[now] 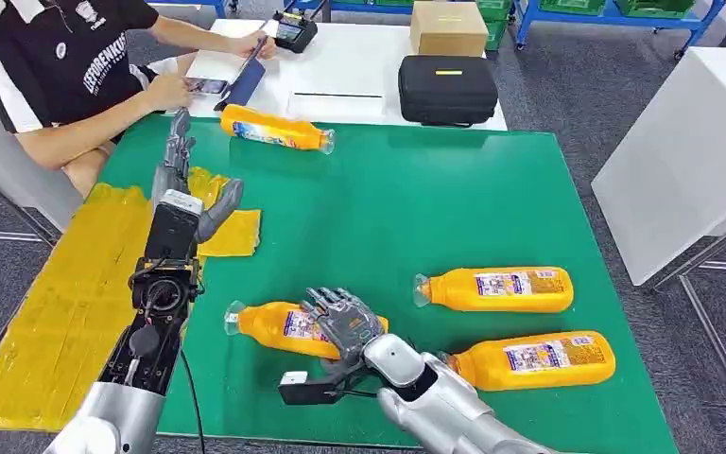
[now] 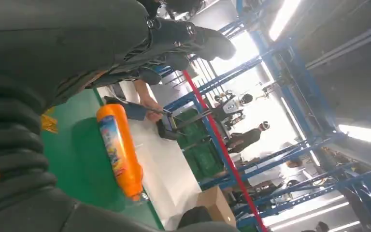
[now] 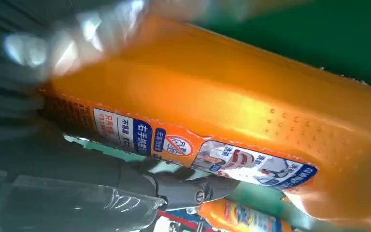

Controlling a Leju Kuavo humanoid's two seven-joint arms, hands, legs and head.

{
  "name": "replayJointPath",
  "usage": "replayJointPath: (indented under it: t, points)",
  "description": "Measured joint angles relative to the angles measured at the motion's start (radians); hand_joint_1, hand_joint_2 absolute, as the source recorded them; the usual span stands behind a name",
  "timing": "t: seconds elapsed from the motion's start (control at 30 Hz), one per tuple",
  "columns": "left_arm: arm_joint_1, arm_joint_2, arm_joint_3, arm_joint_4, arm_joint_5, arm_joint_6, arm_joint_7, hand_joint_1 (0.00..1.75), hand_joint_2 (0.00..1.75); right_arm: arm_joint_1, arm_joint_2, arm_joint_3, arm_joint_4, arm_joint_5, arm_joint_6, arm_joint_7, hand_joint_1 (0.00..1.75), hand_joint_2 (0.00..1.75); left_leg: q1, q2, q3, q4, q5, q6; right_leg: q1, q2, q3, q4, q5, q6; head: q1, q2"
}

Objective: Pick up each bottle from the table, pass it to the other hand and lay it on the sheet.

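Right robot hand (image 1: pixel 343 322) wraps its fingers over the near-left bottle (image 1: pixel 279 326) lying on the green desk (image 1: pixel 416 208), apparently to lift it for handover, while the left robot hand (image 1: pixel 181 180) waits spread above the yellow sheet (image 1: pixel 66 303).

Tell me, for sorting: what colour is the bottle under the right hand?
Orange bottle, clearest in head view.

Grey floor (image 1: pixel 548 85); blue shelving (image 1: pixel 614 17)

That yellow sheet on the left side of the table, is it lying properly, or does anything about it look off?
The yellow sheet looks rumpled rather than flat; its far corner juts out over the green table beside the left hand. No bottle lies on it yet. Nothing looks spilled.
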Motion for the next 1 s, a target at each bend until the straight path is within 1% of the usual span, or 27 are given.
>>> replayJointPath:
  t: [0.17,0.2,0.23,0.27,0.33,0.5,0.67,0.73,1.0]
  points:
    - [0.000,0.000,0.000,-0.004,0.000,-0.002,0.002,0.00,1.75,-0.009,-0.001,0.007,0.016,0.002,0.000,0.000,0.37,1.75,0.000,0.000,0.002,0.000,0.000,0.000,0.000,0.000,0.002,0.000,0.000,0.000,0.000,0.000]
    - [0.000,0.000,0.000,-0.004,0.000,-0.002,0.002,0.00,1.75,-0.009,-0.001,0.008,0.017,0.002,0.000,0.000,0.84,1.75,0.000,0.000,0.002,0.000,0.000,0.000,0.000,0.000,0.002,0.000,0.000,0.000,0.000,0.000]
    - [0.000,0.000,0.000,-0.004,0.000,-0.002,0.002,0.00,1.75,-0.011,-0.001,0.008,0.019,0.002,0.000,0.000,1.48,1.75,0.000,0.000,0.002,0.000,0.000,0.000,0.000,0.000,0.002,0.000,0.000,0.000,0.000,0.000]
    - [0.000,0.000,0.000,-0.004,0.000,-0.002,0.002,0.00,1.75,-0.012,-0.001,0.008,0.020,0.003,0.001,0.000,1.68,1.75,0.000,0.000,0.002,0.000,0.000,0.000,0.000,0.000,0.002,0.000,0.000,0.000,0.000,0.000]
    - [0.000,0.000,0.000,-0.004,0.002,-0.002,0.002,0.00,1.75,-0.013,-0.001,0.010,0.021,0.003,0.002,0.000,1.75,1.75,0.000,0.000,0.002,0.000,0.000,0.000,0.000,0.000,0.002,0.000,0.000,0.000,0.000,0.000]
    - [0.004,0.000,0.000,-0.005,0.015,-0.002,0.000,0.00,1.75,-0.014,-0.003,0.010,0.021,-0.008,-0.003,-0.002,1.75,1.75,0.000,0.000,0.003,0.000,0.000,0.000,0.000,0.000,0.003,0.000,0.000,0.000,0.000,0.000]
    - [0.022,0.004,0.000,-0.017,0.022,0.002,-0.006,0.00,1.75,-0.005,-0.006,-0.007,0.020,-0.045,-0.089,-0.002,1.75,1.75,0.000,-0.001,0.002,0.000,0.001,0.001,0.000,0.000,0.004,0.000,0.000,0.000,0.000,0.000]
    - [0.031,0.006,0.000,-0.023,0.029,0.003,-0.009,0.00,1.75,0.006,-0.005,-0.031,0.009,-0.067,-0.126,0.011,1.75,1.75,0.000,-0.001,0.000,0.000,0.002,0.001,0.000,0.000,0.011,0.000,0.003,0.001,0.000,0.000]
    - [0.051,0.011,0.000,-0.036,0.039,0.006,-0.015,0.00,1.75,0.023,-0.003,-0.123,-0.024,-0.117,-0.178,0.016,1.75,1.75,-0.001,-0.003,-0.005,0.000,0.003,0.002,-0.001,-0.001,0.008,0.000,0.003,0.001,0.000,0.000]
